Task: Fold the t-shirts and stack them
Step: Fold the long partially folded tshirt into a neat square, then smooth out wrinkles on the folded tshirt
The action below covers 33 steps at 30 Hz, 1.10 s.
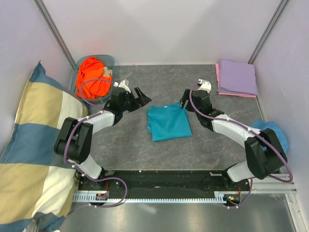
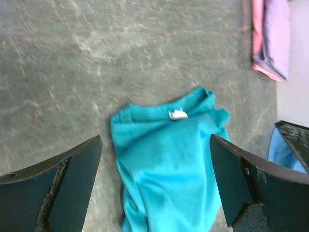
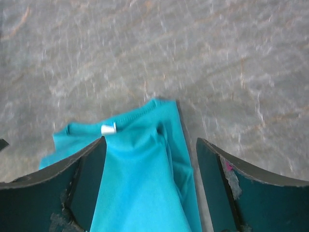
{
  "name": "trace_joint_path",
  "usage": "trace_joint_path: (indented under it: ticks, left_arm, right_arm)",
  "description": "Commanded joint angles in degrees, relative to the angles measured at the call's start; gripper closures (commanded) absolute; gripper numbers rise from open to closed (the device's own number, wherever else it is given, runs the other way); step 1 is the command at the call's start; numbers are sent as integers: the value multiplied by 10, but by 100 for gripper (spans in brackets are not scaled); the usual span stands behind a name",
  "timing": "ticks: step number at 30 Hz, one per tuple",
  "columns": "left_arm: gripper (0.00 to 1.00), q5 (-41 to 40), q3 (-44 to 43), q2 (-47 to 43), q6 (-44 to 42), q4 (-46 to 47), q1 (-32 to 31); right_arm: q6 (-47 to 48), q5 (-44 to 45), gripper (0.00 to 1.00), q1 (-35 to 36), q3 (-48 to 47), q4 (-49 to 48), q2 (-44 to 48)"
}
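The teal t-shirt (image 1: 168,122) lies folded on the grey table, collar toward the far side, with a white label (image 2: 178,114) at the neck. My left gripper (image 1: 141,98) is open and empty just beyond its far left corner; the shirt (image 2: 169,164) shows between the jaws (image 2: 155,154). My right gripper (image 1: 185,100) is open and empty over the far right corner, the shirt (image 3: 140,179) showing between its jaws (image 3: 150,150). The orange t-shirt (image 1: 92,77) is bunched in a bin. The lavender t-shirt (image 1: 237,76) lies folded on the pink one (image 1: 218,77) at the far right.
A blue-grey bin (image 1: 110,60) stands at the far left. A big checked pillow (image 1: 34,145) leans along the left side. A blue hat (image 1: 275,133) lies at the right edge, behind my right arm. Pale walls close in the table.
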<state>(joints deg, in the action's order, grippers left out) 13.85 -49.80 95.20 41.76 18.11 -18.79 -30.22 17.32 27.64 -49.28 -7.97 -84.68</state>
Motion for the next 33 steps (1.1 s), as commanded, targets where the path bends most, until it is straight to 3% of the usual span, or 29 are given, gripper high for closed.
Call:
trace_joint_path:
  ticks: [1,14,17,21,23,24,27,33]
  left_arm:
    - [0,2,58,-65,-2,-5,-19]
    - [0,-31,184,-74,2,68,-66]
    - [6,-29,198,-69,3,88,-76]
    - [27,-24,207,-63,3,99,-84]
    - [51,-25,211,-60,0,109,-87]
    - [72,-24,215,-58,0,110,-87]
    - [98,-19,220,-53,-2,112,-88]
    - [98,-19,235,-51,-2,122,-89]
  right_arm:
    - [-15,-46,16,1,50,22,56]
    - [-51,-125,19,22,152,42,157]
    - [-55,-126,20,26,168,47,174]
    - [-63,-126,23,29,182,52,183]
    - [-66,-127,24,30,188,52,186]
    - [-68,-126,24,29,191,53,189]
    - [-70,-125,25,31,197,54,195]
    - [-73,-123,25,31,200,58,195]
